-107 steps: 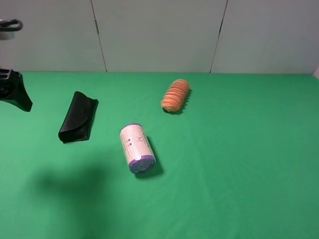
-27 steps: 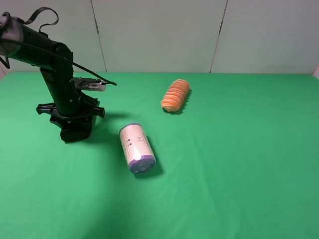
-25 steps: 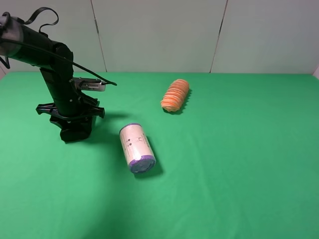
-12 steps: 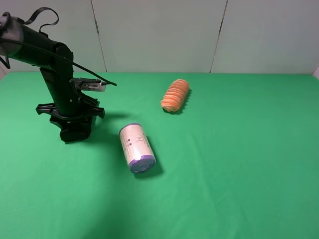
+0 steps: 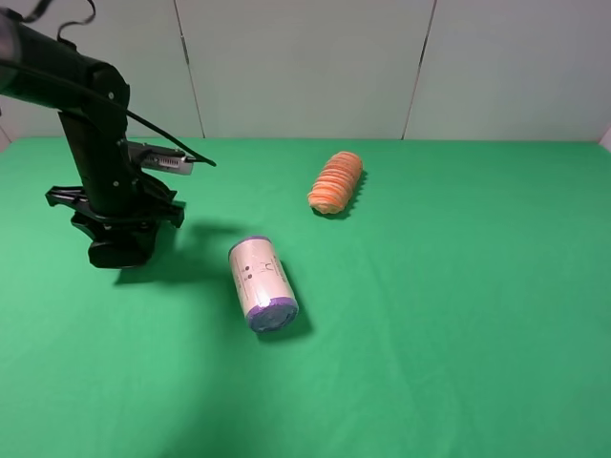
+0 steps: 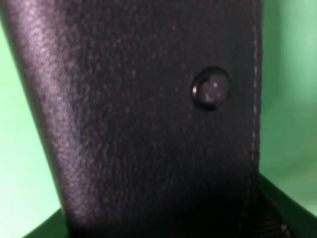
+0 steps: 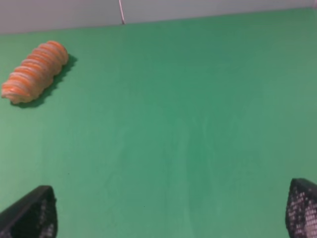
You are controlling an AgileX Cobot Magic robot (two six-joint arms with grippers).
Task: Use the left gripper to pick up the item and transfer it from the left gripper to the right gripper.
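The left claw is pinched shut on the black case, which hangs beneath it at the left rear of the green worktop. Whether the case touches the cloth is unclear. Its snap stud faces the wrist camera. A white roll lies nearby, with an orange ribbed object farther off. The right claw is spread wide, holding nothing.

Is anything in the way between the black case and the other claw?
Nothing visible blocks it. The left gripper is shut on the black case. The white roll lies on the table to its right. The right gripper stands open, outside the high view.
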